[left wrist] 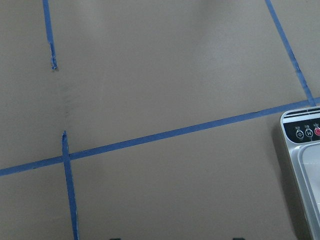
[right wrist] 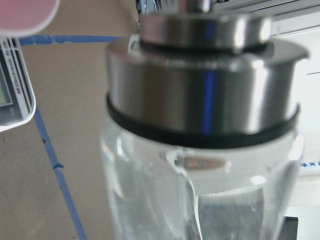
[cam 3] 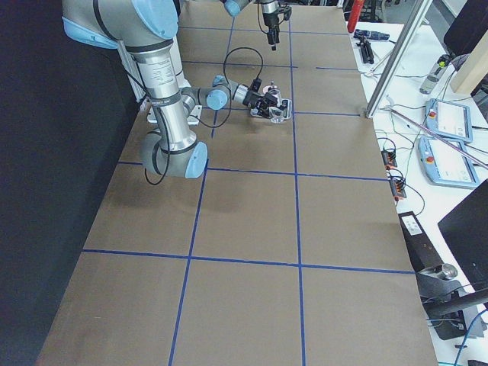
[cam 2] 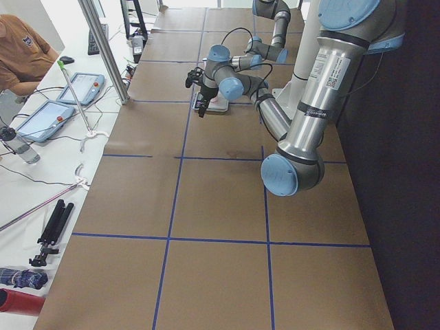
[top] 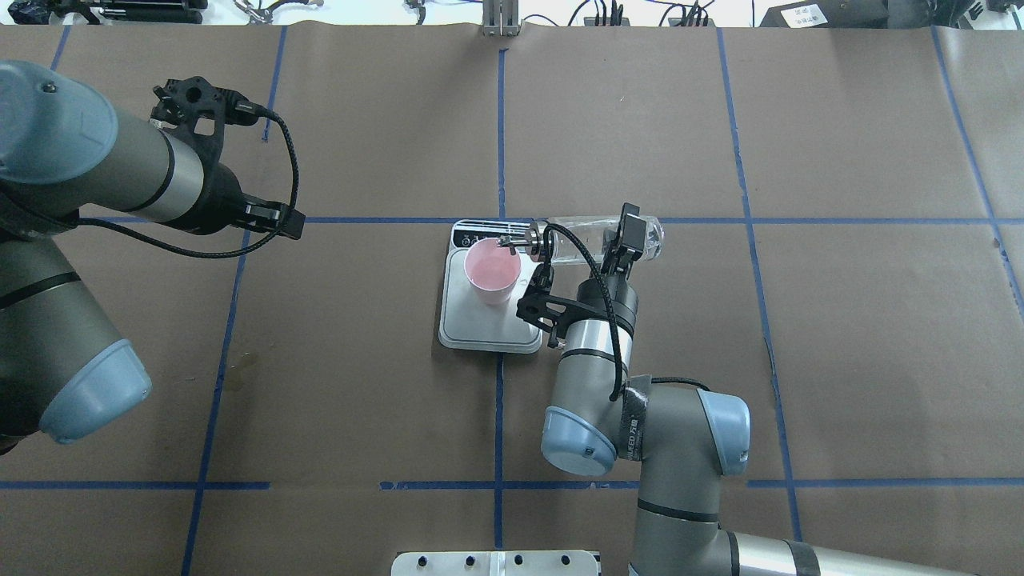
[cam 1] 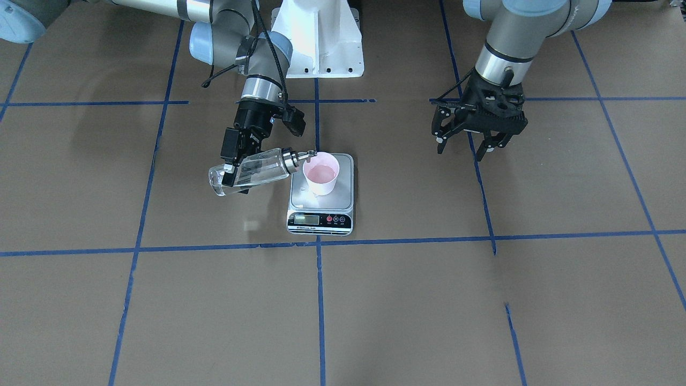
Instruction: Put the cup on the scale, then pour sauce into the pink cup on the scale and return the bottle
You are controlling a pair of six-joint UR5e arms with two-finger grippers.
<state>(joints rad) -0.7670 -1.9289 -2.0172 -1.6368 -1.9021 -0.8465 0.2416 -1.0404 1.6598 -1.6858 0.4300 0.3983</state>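
Now the right jaws pinch the bottle [cam 1: 252, 171], tipped nearly flat, spout [cam 1: 306, 156] at the rim of the cup [cam 1: 320, 179] on the scale [cam 1: 300, 202]; the left jaws hang spread, well apart. A nudge could topple the cup, or sauce [cam 1: 236, 181] could miss it.

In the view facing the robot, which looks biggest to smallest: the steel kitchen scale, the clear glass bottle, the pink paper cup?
Largest: steel kitchen scale
Then: clear glass bottle
Smallest: pink paper cup

Right tool [cam 1: 231, 167] grips, turned sideways; left tool [cam 1: 461, 152] hangs spread wide.
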